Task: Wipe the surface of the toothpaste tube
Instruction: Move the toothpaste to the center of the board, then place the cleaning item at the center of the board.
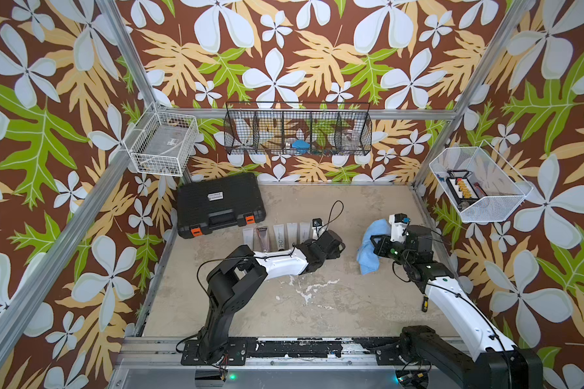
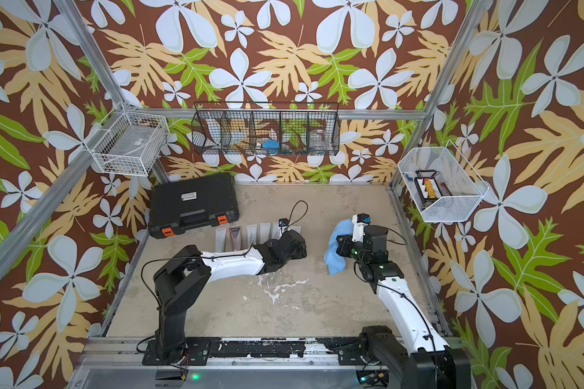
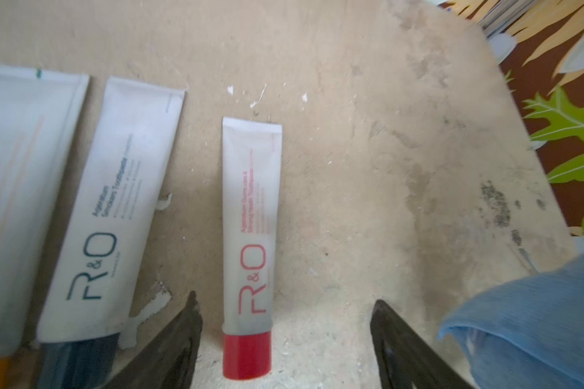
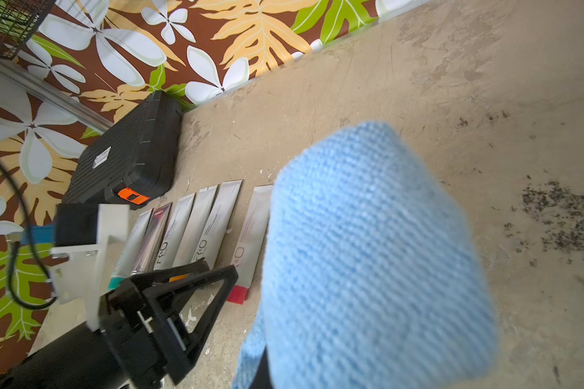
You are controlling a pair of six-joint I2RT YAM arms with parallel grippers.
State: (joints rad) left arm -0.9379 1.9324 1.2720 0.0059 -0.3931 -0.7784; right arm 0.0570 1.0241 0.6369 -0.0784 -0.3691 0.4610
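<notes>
Nearest: cloth (image 4: 368,252), draped before the right wrist camera, pinched in right gripper (image 1: 373,243), jaws pressed together. Spread wide and empty: left gripper (image 3: 285,298). Red-capped tube (image 3: 250,235) lies flat on table (image 3: 368,151) between its fingers (image 3: 182,336), untouched, cap toward them, beside row of other tubes (image 3: 115,202).

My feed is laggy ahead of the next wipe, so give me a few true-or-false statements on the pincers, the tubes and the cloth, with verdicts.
1. The left pincer is open, with the red-capped tube lying ungripped between its fingers. True.
2. The right pincer is empty. False: it is shut on the blue cloth.
3. The red-capped tube stands upright. False: it lies flat on the table.
4. The black case is closed. True.
</notes>
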